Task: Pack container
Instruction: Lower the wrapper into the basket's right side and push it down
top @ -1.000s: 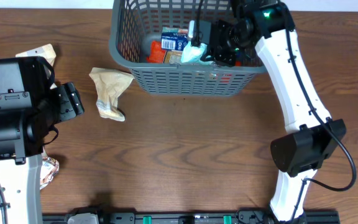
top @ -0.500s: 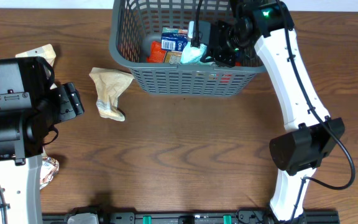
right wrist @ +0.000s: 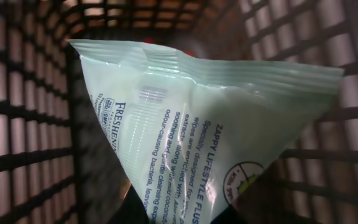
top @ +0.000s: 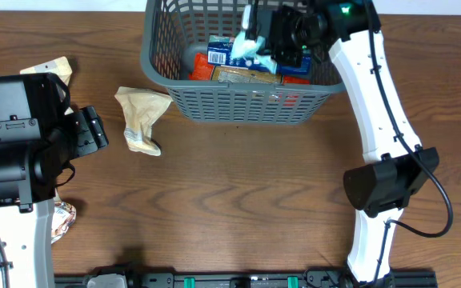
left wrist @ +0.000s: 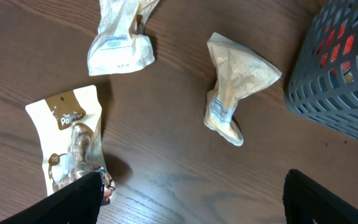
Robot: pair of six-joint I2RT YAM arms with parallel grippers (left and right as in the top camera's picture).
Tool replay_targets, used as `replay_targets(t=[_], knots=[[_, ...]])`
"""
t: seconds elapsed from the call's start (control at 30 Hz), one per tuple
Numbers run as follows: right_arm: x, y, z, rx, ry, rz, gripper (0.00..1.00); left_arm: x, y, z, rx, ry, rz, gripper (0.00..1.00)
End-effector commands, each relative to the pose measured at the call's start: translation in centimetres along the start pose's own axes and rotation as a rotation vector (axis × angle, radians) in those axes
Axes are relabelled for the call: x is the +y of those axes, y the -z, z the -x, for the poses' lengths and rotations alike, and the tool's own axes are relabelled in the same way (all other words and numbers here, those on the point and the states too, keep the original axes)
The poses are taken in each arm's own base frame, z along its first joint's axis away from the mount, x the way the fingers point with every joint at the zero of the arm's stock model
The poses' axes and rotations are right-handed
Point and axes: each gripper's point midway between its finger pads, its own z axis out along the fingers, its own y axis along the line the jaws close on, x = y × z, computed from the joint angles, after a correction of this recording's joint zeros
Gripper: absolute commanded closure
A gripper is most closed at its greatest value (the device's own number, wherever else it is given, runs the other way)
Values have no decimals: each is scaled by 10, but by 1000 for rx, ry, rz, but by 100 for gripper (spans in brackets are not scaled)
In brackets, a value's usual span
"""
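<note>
1. At the far edge of the table [top: 238, 184], near its middle, the container [top: 238, 104] is set: a dark grey basket with slotted walls, whose corner [left wrist: 334, 74] is seen at the right of the left wrist view.
2. Inside it, a blue and white carton [top: 224, 54], orange wrappers [top: 201, 74] and a tan packet [top: 246, 77] are seen lying close together.
3. Over the container's inside, the right gripper [top: 272, 42] is held with its fingers pinched on a pale green wipes packet [top: 250, 46]. In the right wrist view this packet [right wrist: 197, 118] is framed by the lattice walls on all sides.
4. Just left of the container, and apart from it, a crumpled tan pouch [top: 140, 120] is laid on the table.
5. Further left, a cream packet [top: 50, 70] is seen, and nearer the front a printed pouch [left wrist: 73, 146], partly hidden by the left arm in the overhead view.
6. Above that left side, the left gripper [top: 90, 132] is held with its fingers [left wrist: 73, 199] spread wide and nothing between them.
</note>
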Motion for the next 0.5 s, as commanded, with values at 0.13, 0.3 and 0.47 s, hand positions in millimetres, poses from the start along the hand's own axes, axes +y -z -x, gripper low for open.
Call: replay_targets(t=[0.13,0.3,0.47], knots=[[1,-1,2,-12,-19,16,96,1,6,5,-20,18,-2,19],[16,-20,-17,37,-44,101,96,1,6,5,-21,18,-2,19],[31,-46,-39,87,-87,191,94,1,6,5,-20,18,-2,19]])
